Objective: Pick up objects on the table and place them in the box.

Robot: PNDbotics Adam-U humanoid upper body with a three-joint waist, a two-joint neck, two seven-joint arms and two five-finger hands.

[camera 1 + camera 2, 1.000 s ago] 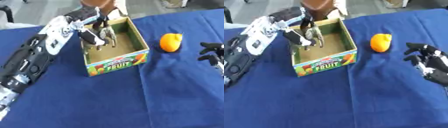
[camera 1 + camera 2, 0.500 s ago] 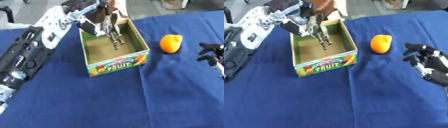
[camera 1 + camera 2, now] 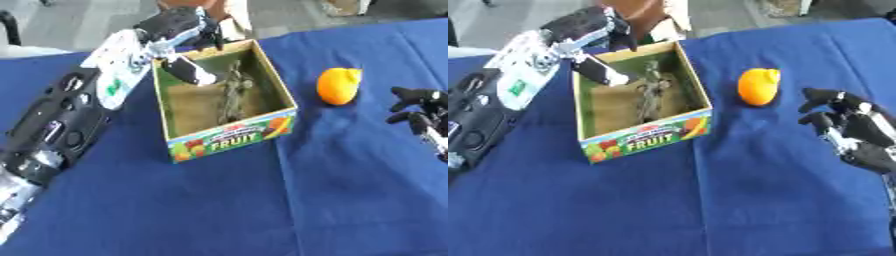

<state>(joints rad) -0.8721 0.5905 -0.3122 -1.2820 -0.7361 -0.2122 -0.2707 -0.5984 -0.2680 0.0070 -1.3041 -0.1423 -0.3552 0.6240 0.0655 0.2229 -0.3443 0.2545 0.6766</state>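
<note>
A cardboard box [image 3: 229, 138] printed "FRUIT" stands on the blue cloth, left of centre. A thin grey-green object [image 3: 233, 93] lies on the box's floor, and nothing touches it. My left hand [image 3: 178, 28] hovers over the box's far left corner; it is open, with one pale-tipped finger [image 3: 191, 73] slanting down into the box, apart from the object. An orange fruit [image 3: 338, 85] lies on the cloth to the right of the box. My right hand [image 3: 843, 121] hovers open at the right edge, fingers spread, a little right of and nearer than the orange.
The blue tablecloth [image 3: 262, 210] covers the whole table. My left forearm [image 3: 66, 120] stretches along the left side from the lower left corner. The table's far edge runs just behind the box, with grey floor beyond it.
My left hand has let go of the grey-green object, which now lies in the box, and the hand has stayed in about the same place. The right hand and the orange stayed put.
</note>
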